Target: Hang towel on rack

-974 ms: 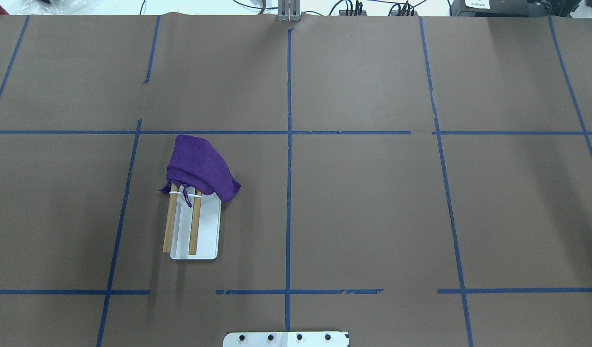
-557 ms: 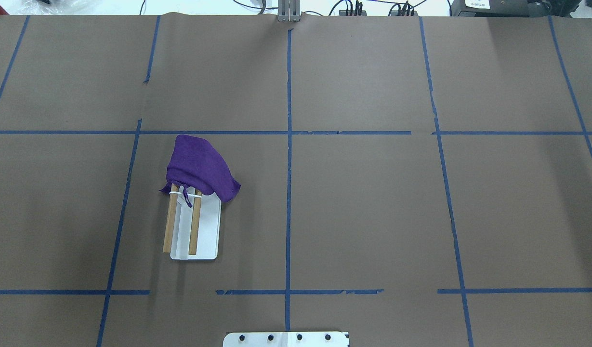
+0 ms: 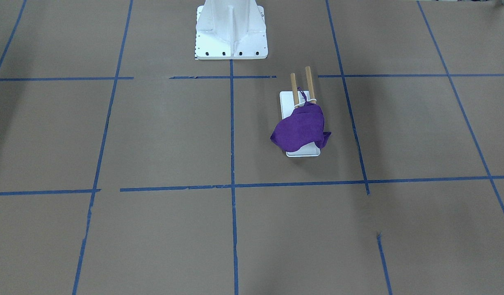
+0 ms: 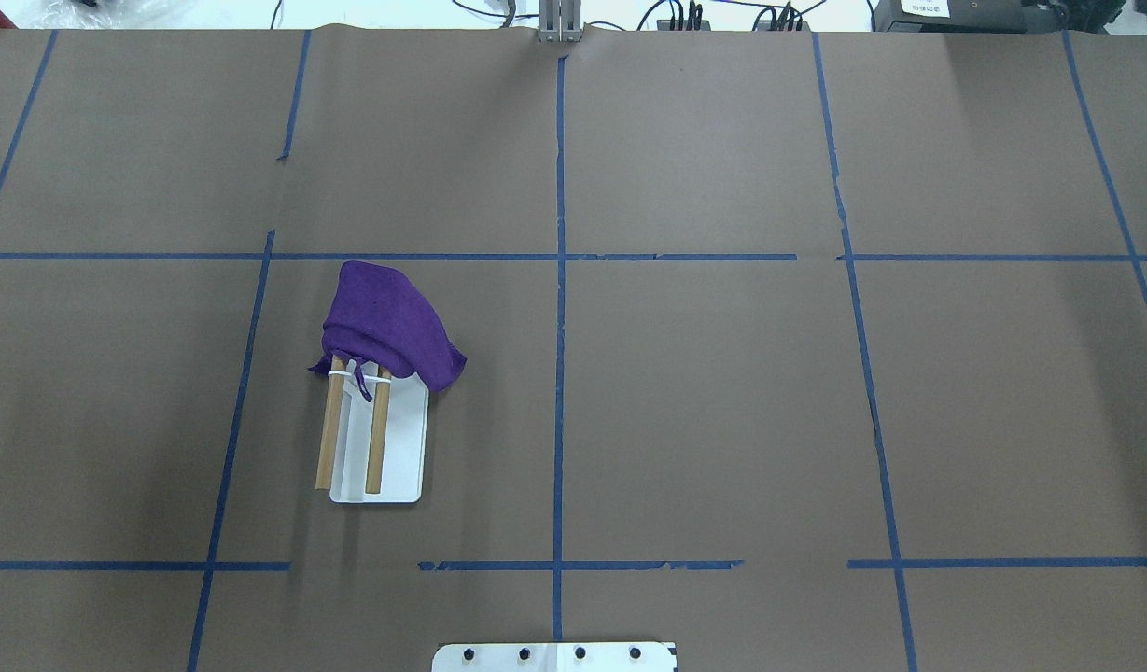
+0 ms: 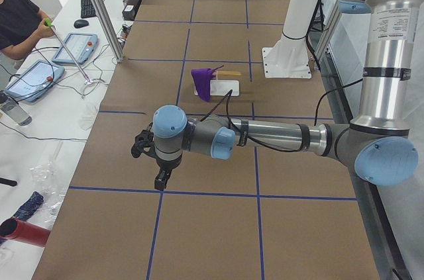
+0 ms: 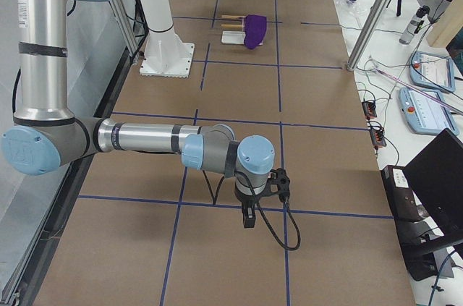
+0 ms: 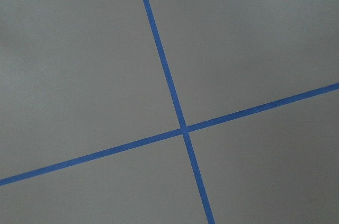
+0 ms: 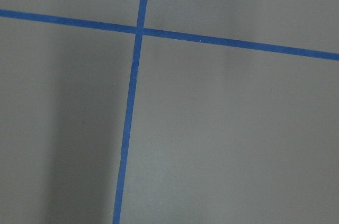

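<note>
The towel (image 4: 386,322) hangs on the rack (image 4: 400,448), which stands on the robot's left half of the desk (image 4: 722,373). The purple cloth lies bunched over the far end of the two rods (image 4: 375,443), and it falls down on both sides. One corner reaches out past the white base on the side toward the middle of the desk. The near ends of the rods are bare and point toward the robot. A thin white band goes around them just at the edge of the cloth, and a small purple loop hangs there. We see no real container here; the rack is the only holder, and it carries only the towel. The left pincer (image 5: 161,179) and the right pincer (image 6: 247,217) are each well apart from the rack, out toward opposite ends of the desk. Each wrist camera shows only brown paper and blue tape. Whether these pincers are spread or pressed together we cannot tell from the side views. We judge that the arms are parked away because the hanging is done, although the towel sits rather crumpled.
</note>
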